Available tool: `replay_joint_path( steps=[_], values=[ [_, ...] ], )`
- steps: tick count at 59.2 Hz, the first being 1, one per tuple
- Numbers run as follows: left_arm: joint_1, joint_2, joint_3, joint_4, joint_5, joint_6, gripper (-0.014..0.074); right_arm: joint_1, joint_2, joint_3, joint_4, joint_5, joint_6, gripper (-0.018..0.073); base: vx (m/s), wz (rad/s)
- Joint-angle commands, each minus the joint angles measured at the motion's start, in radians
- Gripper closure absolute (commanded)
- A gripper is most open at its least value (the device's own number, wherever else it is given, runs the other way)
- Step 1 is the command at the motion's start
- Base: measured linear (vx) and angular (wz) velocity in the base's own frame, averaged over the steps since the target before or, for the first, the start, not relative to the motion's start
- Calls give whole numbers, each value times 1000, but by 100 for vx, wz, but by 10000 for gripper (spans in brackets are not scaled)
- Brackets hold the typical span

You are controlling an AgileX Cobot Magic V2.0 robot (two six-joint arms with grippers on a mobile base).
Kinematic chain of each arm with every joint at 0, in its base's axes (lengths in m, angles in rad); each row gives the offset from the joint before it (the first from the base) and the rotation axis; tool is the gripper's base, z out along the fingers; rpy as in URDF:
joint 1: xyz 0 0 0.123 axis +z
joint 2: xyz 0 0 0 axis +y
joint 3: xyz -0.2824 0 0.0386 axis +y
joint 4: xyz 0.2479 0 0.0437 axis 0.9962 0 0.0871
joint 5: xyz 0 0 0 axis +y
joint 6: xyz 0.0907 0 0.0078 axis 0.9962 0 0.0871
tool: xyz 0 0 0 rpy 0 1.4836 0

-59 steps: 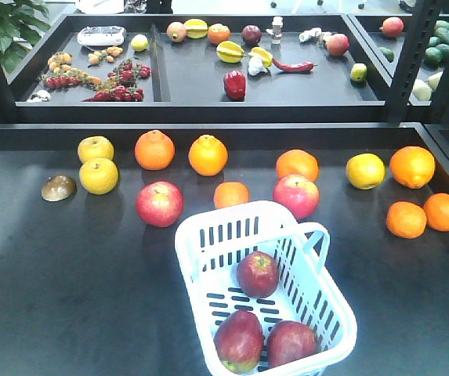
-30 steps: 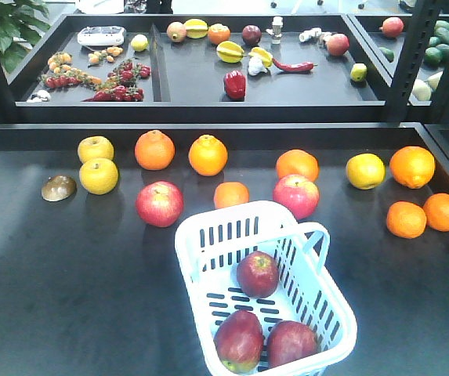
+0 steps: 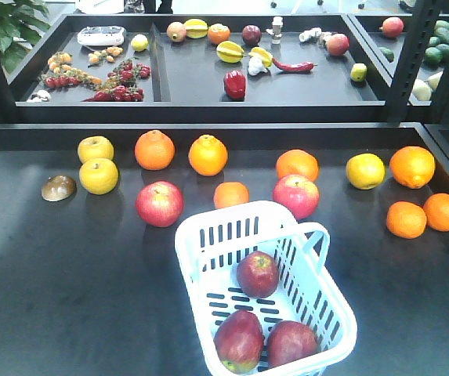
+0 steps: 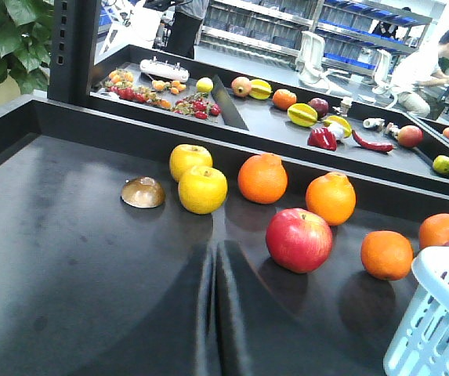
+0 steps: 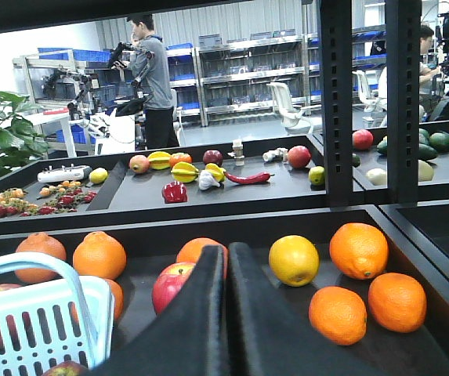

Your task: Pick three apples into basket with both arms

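Observation:
Three dark-red apples lie inside the pale blue-white basket (image 3: 208,227) at the front of the table: one in its middle (image 3: 257,273) and two side by side at the near end (image 3: 239,340) (image 3: 291,342). Neither arm shows in the front view. In the left wrist view my left gripper (image 4: 214,249) is shut with nothing in it, low over the bare table left of the basket (image 4: 436,313). My right gripper (image 5: 226,249) is shut and empty too, to the right of the basket (image 5: 28,329).
Two lighter red apples (image 3: 160,204) (image 3: 296,196) sit just behind the basket. Oranges (image 3: 208,155) (image 3: 411,166) and yellow apples (image 3: 99,175) are spread across the back and right. A brown shell-like piece (image 3: 58,188) lies at the left. A raised shelf (image 3: 208,110) with more produce stands behind.

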State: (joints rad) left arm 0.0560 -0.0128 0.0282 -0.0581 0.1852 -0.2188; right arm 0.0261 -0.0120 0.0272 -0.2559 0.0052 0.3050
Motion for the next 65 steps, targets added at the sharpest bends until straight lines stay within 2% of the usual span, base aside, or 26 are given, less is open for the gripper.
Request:
replay_joint_path(
  steps=[1,65],
  values=[
    [3,-13,-25,1,-75,-6,603,-6,-11,15,-1,-70,-3,565,0,0],
    [3,-13,-25,1,-75,-6,603,-6,-11,14,-1,-70,-3,565,0,0]
  ],
)
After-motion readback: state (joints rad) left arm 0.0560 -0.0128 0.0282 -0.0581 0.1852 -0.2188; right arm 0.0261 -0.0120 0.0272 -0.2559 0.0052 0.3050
